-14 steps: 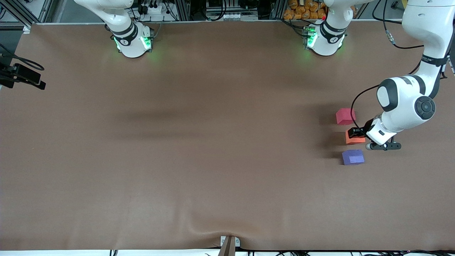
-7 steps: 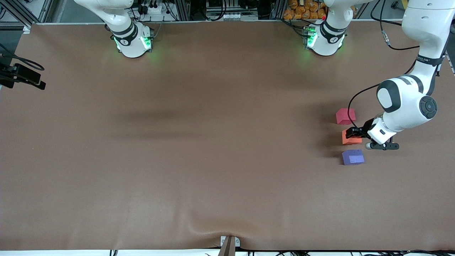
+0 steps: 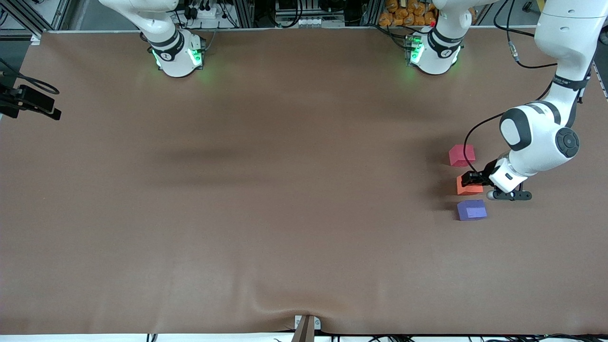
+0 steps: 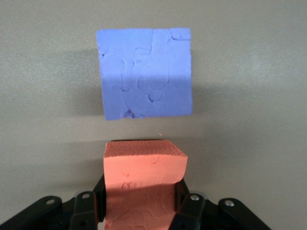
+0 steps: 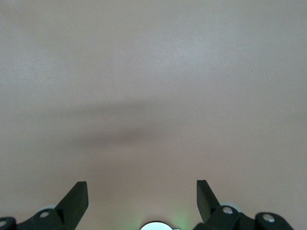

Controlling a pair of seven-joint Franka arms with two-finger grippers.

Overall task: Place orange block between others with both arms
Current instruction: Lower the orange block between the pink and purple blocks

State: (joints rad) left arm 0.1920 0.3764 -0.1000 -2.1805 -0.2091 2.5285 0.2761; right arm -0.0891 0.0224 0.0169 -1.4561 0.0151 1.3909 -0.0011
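The orange block is held in my left gripper, which is shut on it, its fingers pressed to two opposite sides. The block sits in the gap between the pinkish-red cube and the purple-blue cube, roughly in line with both and touching neither. I cannot tell whether it rests on the table. In the left wrist view the orange block fills the jaws, with the purple-blue cube just past it. My right gripper is open over bare table with nothing between its fingers.
The brown table cover has a wrinkle near a clamp at its nearest edge. A black device juts in at the right arm's end. The left arm's wrist hangs beside the cubes.
My left gripper has carried the orange block a little toward the right arm's end, bringing it more in line with the other two cubes. The right arm has not moved.
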